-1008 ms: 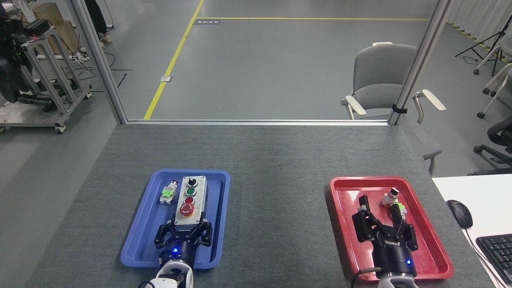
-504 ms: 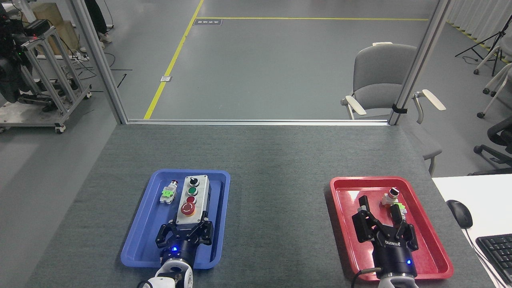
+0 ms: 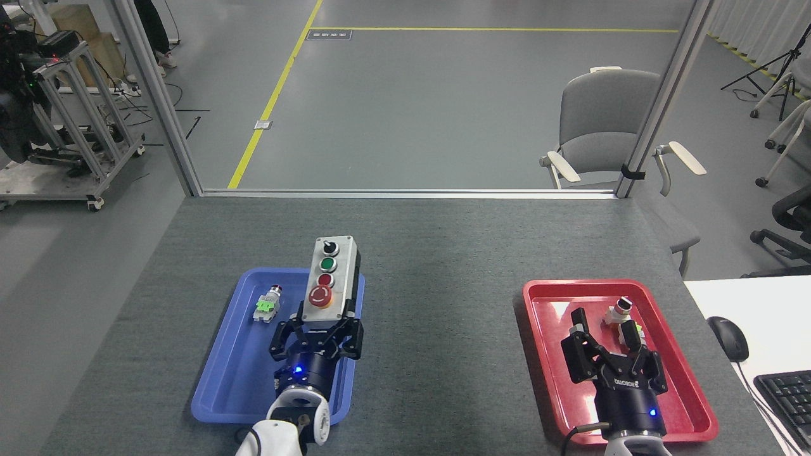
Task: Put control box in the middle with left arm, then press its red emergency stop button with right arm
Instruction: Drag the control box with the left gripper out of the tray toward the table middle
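Robot arms come in from the near edge of the table. The left arm's gripper [image 3: 316,335] has its black fingers clamped on the near end of the control box [image 3: 329,278]. The box looks lifted and sits over the far right corner of the blue tray [image 3: 231,373], with its far end sticking out past the rim, not yet over the middle of the table [image 3: 437,297]. The big red emergency stop button [image 3: 320,295] is nearest the fingers, then a small red button, a green button and a black knob. A small switch with a green block [image 3: 268,304] lies in the blue tray, left of the box. The right arm's gripper [image 3: 610,345] hangs over the red tray [image 3: 545,361] with its fingers apart, holding nothing. Just past it lies another small switch [image 3: 618,311].
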